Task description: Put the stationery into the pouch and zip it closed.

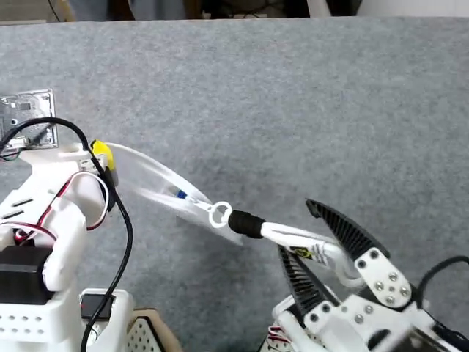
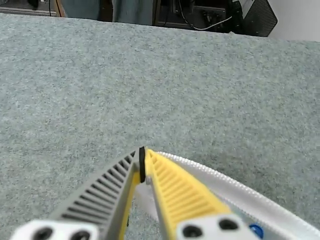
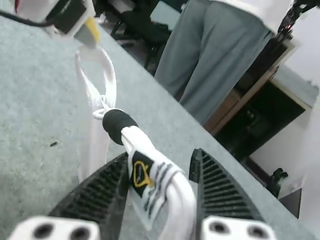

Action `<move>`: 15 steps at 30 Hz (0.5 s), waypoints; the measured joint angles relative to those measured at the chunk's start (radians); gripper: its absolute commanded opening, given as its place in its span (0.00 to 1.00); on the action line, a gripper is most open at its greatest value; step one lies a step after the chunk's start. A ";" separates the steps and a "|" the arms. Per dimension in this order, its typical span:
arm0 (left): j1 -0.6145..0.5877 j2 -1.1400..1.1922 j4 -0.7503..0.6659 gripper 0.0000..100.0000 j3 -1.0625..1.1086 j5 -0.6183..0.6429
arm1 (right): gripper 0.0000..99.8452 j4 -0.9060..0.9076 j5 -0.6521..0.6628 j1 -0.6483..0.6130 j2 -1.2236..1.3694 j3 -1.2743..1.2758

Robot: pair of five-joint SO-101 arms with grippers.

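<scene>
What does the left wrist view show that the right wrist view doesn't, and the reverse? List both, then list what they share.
Left wrist view, not the right: a small blue piece inside the pouch, and a close look at the left gripper shut on the pouch's edge.
Right wrist view, not the left: the right gripper, open, with a white strap lying between its fingers, its black band pointing toward the pouch.
Shared: the clear pouch, the left gripper with its yellow finger holding one end of it, and the grey table.
</scene>
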 measured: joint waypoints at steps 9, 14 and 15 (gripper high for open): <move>-0.003 0.012 -0.002 0.03 0.002 0.000 | 0.05 0.012 0.000 0.002 -0.012 -0.037; -0.003 0.012 -0.002 0.03 0.002 0.000 | 0.01 0.012 0.000 0.002 -0.012 -0.037; -0.003 0.012 -0.002 0.03 0.002 0.000 | 0.01 0.012 0.000 0.000 -0.012 -0.037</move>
